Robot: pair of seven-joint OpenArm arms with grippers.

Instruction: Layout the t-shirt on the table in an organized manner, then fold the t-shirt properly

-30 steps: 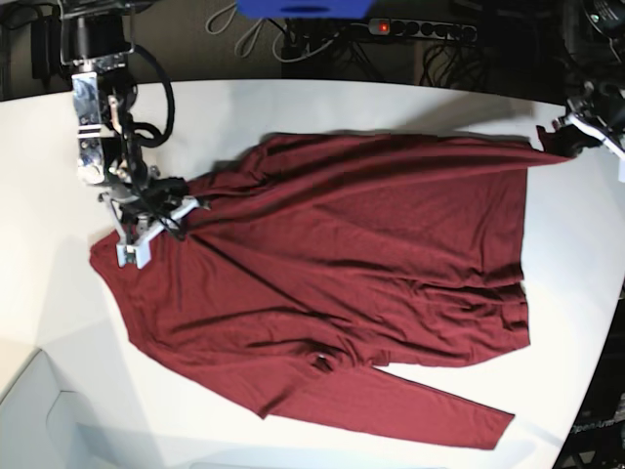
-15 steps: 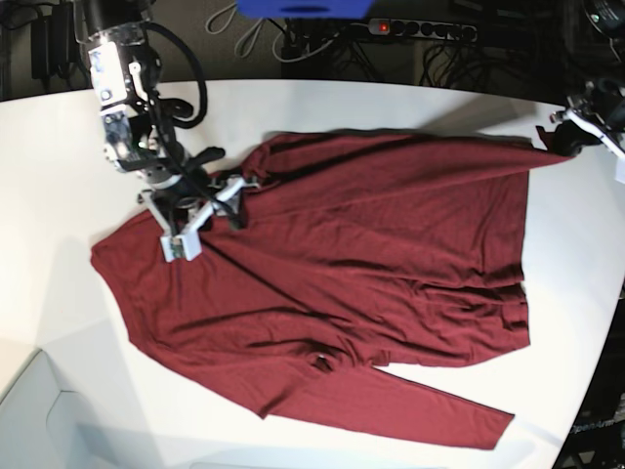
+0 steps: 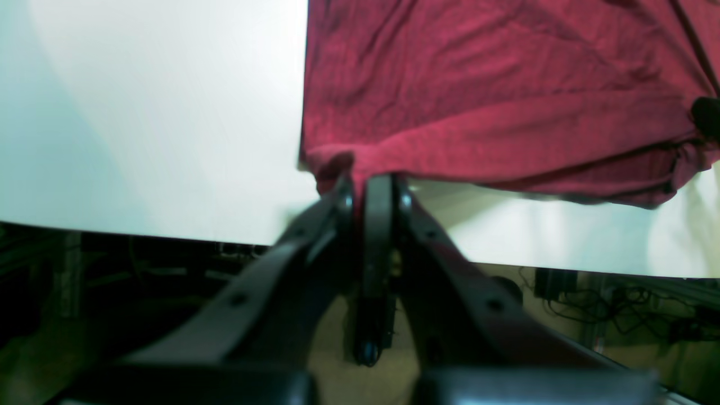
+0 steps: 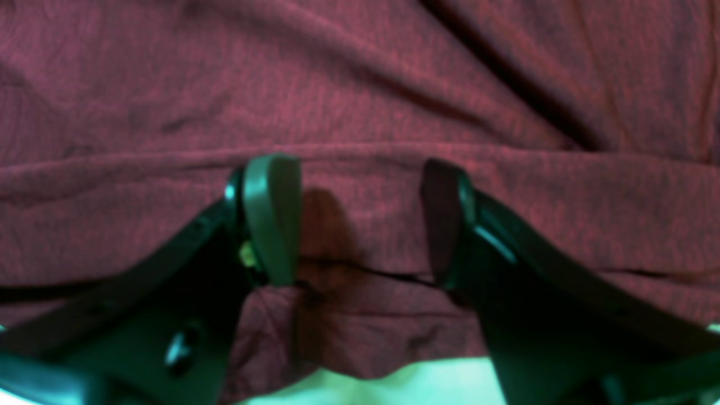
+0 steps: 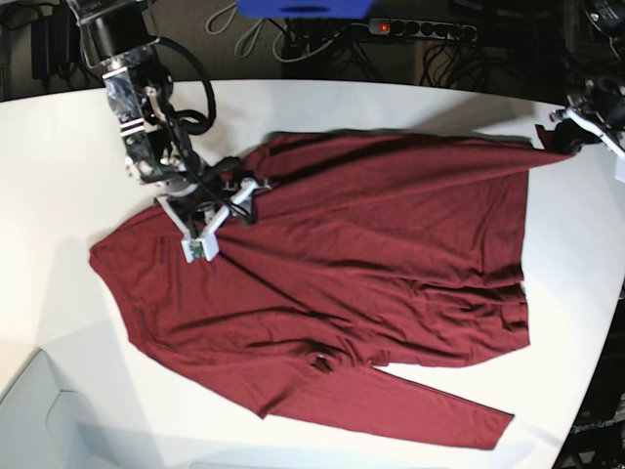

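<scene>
Beyond the far edge lay a dark floor with tangled cables (image 5: 322, 44), a power strip (image 5: 420, 29) with a lit red switch, and a blue object (image 5: 303, 8).

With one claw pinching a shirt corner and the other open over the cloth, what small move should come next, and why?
Probably lower the right claw and close it on the fold under it. It stands open over a raised ridge of the shirt, while the left claw is shut on the far corner at the table edge. A second grip would let both arms pull the shirt flat.

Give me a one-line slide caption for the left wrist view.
Left gripper shut on a corner of the maroon t-shirt at the white table edge.
</scene>
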